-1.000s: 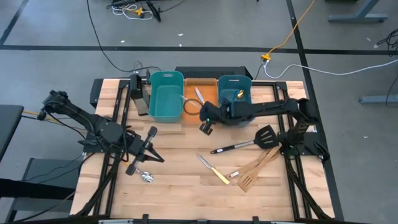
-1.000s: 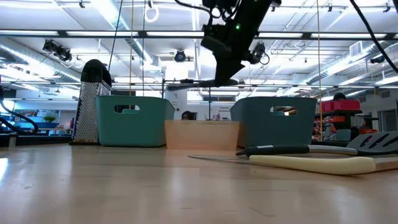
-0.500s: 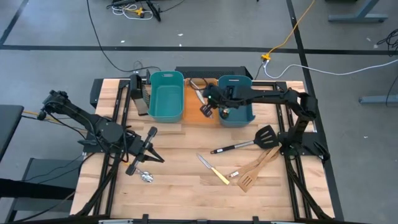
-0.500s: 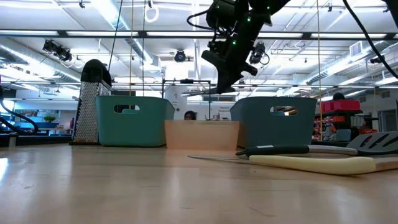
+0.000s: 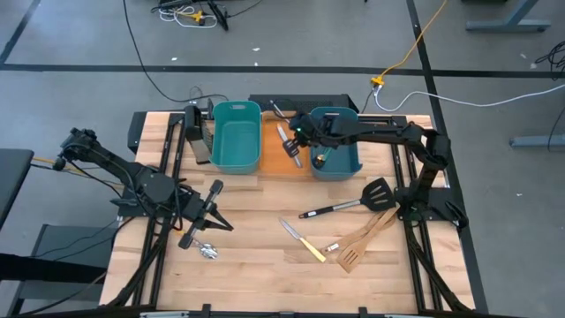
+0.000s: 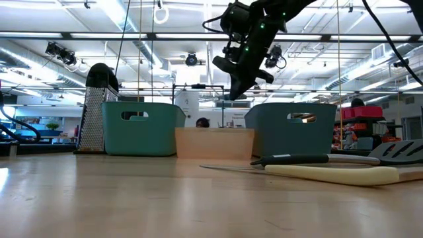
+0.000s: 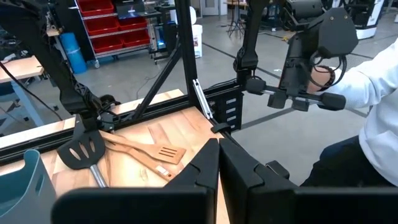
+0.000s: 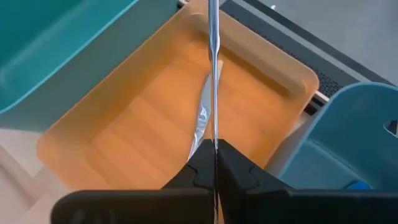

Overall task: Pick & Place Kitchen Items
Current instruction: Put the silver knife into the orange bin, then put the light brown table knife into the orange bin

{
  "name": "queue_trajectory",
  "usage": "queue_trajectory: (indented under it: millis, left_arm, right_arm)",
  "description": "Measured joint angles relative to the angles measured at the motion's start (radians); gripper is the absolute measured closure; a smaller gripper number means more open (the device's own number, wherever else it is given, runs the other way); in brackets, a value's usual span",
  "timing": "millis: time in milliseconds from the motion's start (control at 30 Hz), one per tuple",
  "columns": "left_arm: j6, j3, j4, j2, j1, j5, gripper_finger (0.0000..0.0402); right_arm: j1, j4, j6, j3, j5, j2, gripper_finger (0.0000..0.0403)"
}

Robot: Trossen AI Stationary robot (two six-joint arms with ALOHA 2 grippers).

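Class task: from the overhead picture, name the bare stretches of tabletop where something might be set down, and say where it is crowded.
Bare: the board between the left gripper and the knife, and the front edge. Crowded: the right side, with black spatula and wooden spatulas, and the back row of teal bins and orange bin.

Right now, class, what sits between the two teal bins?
The orange bin, with a silver knife inside; the right gripper, shut on a slim silver utensil, hangs over it. The high view shows this.
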Motion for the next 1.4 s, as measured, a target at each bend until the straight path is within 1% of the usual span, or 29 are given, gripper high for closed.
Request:
queue_trajectory:
  millis: [433,633,700,1167,1233,1400]
  left_arm:
    - [0.0,0.0,0.0,0.0,0.0,0.0,0.0383]
    - [0.0,0.0,0.0,0.0,0.0,0.0,0.0383]
    - [0.0,0.0,0.0,0.0,0.0,0.0,0.0383]
    - [0.0,0.0,0.0,0.0,0.0,0.0,0.0383]
    - [0.0,0.0,0.0,0.0,0.0,0.0,0.0383]
    - [0.0,0.0,0.0,0.0,0.0,0.0,0.0383]
  right_arm:
    - [-0.007,0.022,0.0,0.0,-0.005,0.006,0.0395]
    - [-0.008,0.022,0.0,0.0,-0.003,0.006,0.0372]
    - [-0.008,0.022,0.0,0.0,-0.003,0.006,0.0369]
    - [-0.007,0.05,-0.005,0.0,-0.005,0.006,0.0378]
    - [-0.007,0.05,-0.01,0.0,-0.021,0.006,0.0377]
    - [-0.002,0.044,-0.046,0.0,-0.129,0.006,0.0377]
